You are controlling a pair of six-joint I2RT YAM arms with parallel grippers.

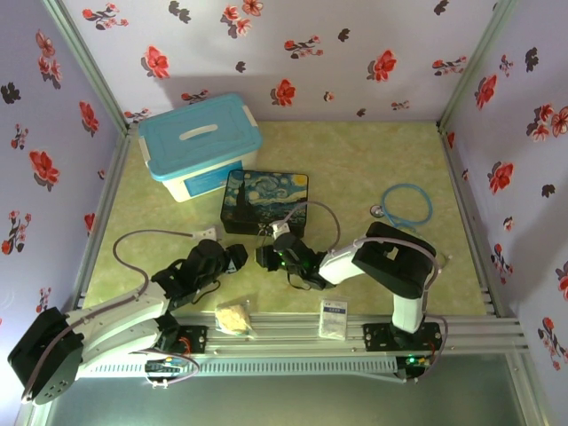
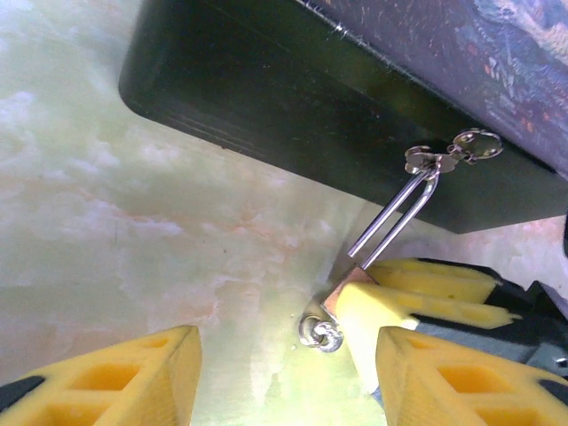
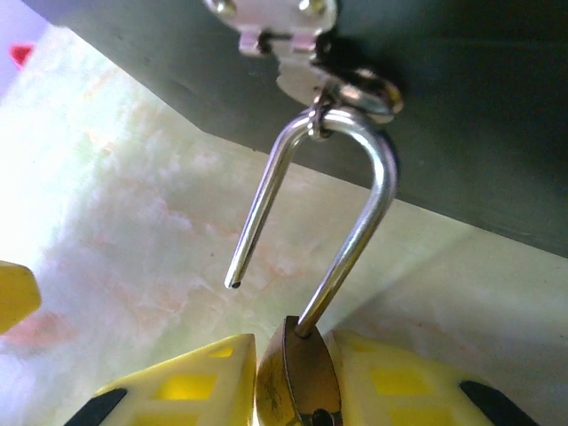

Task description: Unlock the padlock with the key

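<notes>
The brass padlock [image 3: 298, 383] is clamped between the yellow fingers of my right gripper [image 3: 295, 353], which is shut on its body. Its silver shackle [image 3: 359, 222] stands open. One leg hangs free, and the bend is still hooked through the hasp [image 3: 342, 89] of the dark tin [image 3: 461, 133]. In the left wrist view a corner of the padlock [image 2: 349, 288] pokes out from the right gripper's fingers [image 2: 399, 311]. A small silver ring, seemingly the key [image 2: 321, 335], sits at its lower end. My left gripper [image 2: 288, 390] is open, level with that ring and touching nothing.
The Starry Night tin [image 1: 266, 200] sits mid-table with a blue-lidded white box [image 1: 202, 142] behind it to the left. A blue cable loop [image 1: 406, 204] lies at the right. A pale bag [image 1: 234, 318] and a white packet [image 1: 334, 318] rest near the front rail.
</notes>
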